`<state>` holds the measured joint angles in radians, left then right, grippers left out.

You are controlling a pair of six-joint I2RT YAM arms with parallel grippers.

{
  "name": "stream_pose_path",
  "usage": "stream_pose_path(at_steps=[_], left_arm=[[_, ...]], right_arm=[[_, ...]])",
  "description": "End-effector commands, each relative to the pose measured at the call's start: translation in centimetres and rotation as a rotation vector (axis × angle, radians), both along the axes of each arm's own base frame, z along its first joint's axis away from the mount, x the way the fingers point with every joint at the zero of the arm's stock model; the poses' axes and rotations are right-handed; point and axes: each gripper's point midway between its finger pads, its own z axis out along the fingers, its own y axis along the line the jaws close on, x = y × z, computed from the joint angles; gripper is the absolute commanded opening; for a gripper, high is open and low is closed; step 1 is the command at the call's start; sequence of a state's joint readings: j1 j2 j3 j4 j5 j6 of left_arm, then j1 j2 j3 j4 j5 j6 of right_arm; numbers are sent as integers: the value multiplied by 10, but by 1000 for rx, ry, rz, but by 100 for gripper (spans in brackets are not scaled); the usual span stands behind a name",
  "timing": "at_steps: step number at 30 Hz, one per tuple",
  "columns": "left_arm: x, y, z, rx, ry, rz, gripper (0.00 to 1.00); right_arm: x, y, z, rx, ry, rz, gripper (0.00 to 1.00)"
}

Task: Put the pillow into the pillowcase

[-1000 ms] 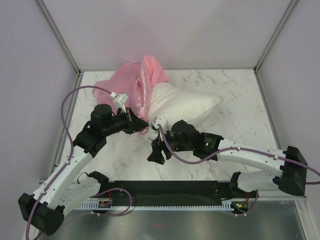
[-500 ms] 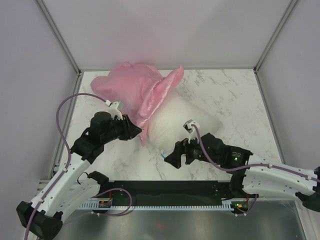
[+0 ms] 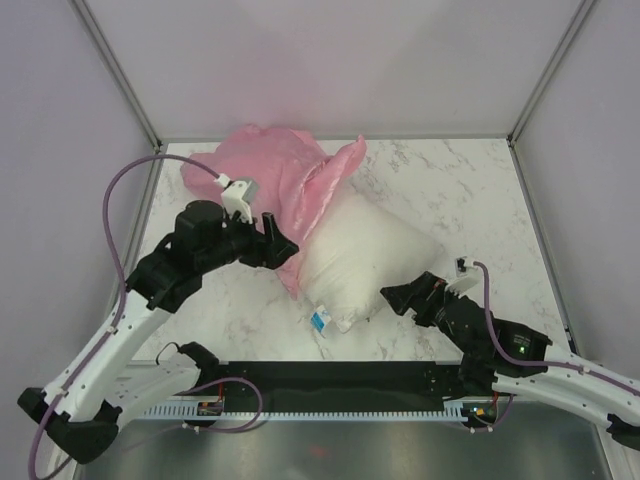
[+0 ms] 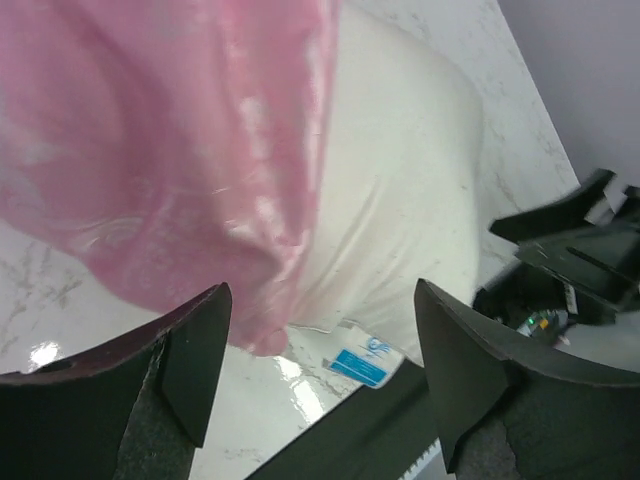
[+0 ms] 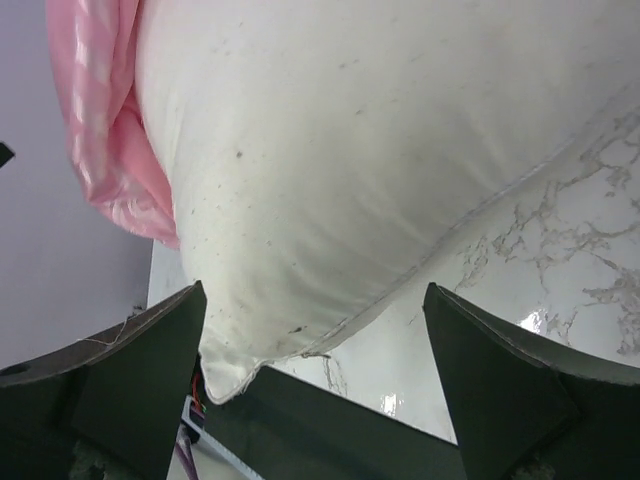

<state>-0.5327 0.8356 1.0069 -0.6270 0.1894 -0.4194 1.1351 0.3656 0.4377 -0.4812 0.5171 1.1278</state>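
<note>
The white pillow (image 3: 368, 255) lies slanted on the marble table, its tagged corner (image 3: 321, 321) toward the near edge. The pink satin pillowcase (image 3: 272, 178) is bunched at the back left and drapes over the pillow's far left end. My left gripper (image 3: 283, 240) stands open beside the case's hanging lower edge, holding nothing. In the left wrist view the pillowcase (image 4: 170, 150), the pillow (image 4: 400, 180) and the blue tag (image 4: 360, 362) lie beyond the left gripper (image 4: 320, 370). My right gripper (image 3: 405, 290) is open just right of the pillow's near side. The right wrist view shows the pillow (image 5: 380, 150) beyond the empty right gripper (image 5: 315, 370).
A black rail (image 3: 350, 378) runs along the near edge between the arm bases. Grey enclosure walls and metal posts (image 3: 120, 75) close in the table (image 3: 470, 190) on three sides. The right arm (image 4: 565, 260) shows at the right of the left wrist view.
My left gripper has opened and let go of the pillowcase. The right arm has pulled back toward the near right. The pillow has dropped flat, its tagged corner now toward the front.
</note>
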Motion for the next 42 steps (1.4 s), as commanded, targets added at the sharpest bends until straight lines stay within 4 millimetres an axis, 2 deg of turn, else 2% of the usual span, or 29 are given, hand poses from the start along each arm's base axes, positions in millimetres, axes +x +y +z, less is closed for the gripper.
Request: stream_pose_path(at_steps=[1, 2, 4, 7, 8, 9, 11, 12, 14, 15, 18, 19, 22, 23, 24, 25, 26, 27, 28, 29, 31, 32, 33, 34, 35, 36, 37, 41, 42], left_arm=[[-5, -45, 20, 44, -38, -172, 81], [31, -9, 17, 261, -133, 47, 94], [36, -23, 19, 309, -153, 25, 100], [63, -41, 9, 409, -144, 42, 100], [70, -44, 15, 420, -154, 57, 100], [79, -51, 1, 464, -131, 58, 100], [92, -54, 5, 493, -144, 94, 100], [100, -58, -4, 522, -130, 102, 100], [111, -63, -1, 542, -141, 122, 100], [118, -68, -11, 569, -126, 123, 100], [133, -75, -12, 605, -139, 139, 100], [143, -74, -21, 654, -138, 164, 100], [157, -73, -16, 699, -164, 206, 88], [160, -76, -10, 692, -175, 213, 78], [161, -76, -10, 698, -177, 212, 73], [164, -80, -9, 708, -182, 202, 63], [165, -80, -10, 717, -182, 198, 59], [167, -81, -9, 724, -184, 197, 56], [169, -81, -13, 746, -178, 186, 52], [170, -82, -15, 752, -173, 178, 51], [171, -88, -16, 753, -171, 150, 44], [172, -91, -21, 762, -160, 131, 35], [170, -96, -24, 760, -154, 93, 28], [169, -98, -23, 757, -149, 75, 20], [167, -101, -18, 748, -146, 52, 5], [161, -111, -17, 722, -141, -10, 3], [157, -118, -8, 691, -151, -46, 2], [127, -148, 18, 598, -185, -197, 2], [111, -155, 15, 609, -160, -255, 2]], right_arm=[[16, -31, 1, 78, 9, -211, 98], [17, -36, 1, 91, 13, -240, 98], [19, -45, 6, 124, -5, -279, 98], [19, -46, 3, 149, 5, -290, 98], [20, -46, -1, 146, 14, -296, 98], [20, -45, -4, 144, 23, -302, 98], [23, -42, -11, 126, 35, -319, 98], [24, -41, -11, 119, 31, -318, 98], [28, -35, -5, 111, 7, -311, 98], [30, -34, -2, 116, 7, -319, 98], [33, -32, 4, 126, 21, -328, 98], [34, -29, 5, 135, 26, -322, 98], [43, -19, -3, 132, 70, -287, 98], [56, -30, -15, 117, 91, -330, 98], [57, -17, -13, 170, 122, -258, 98], [57, -13, -35, 173, 176, -215, 98], [77, -30, -39, 237, 189, -274, 98], [92, -26, -27, 332, 149, -235, 98], [77, -13, -44, 399, 230, -107, 98], [90, -27, -45, 440, 227, -149, 98], [96, -27, -47, 433, 228, -117, 98], [97, -26, -45, 427, 222, -107, 98], [100, -23, -38, 434, 194, -84, 82], [101, -20, -31, 444, 175, -65, 73], [100, -16, -23, 444, 153, -25, 63], [102, -14, -18, 414, 122, 2, 47], [105, -11, -4, 400, 87, 24, 43], [105, 5, 25, 326, -8, 119, 25], [106, 7, 30, 311, -29, 128, 19]])
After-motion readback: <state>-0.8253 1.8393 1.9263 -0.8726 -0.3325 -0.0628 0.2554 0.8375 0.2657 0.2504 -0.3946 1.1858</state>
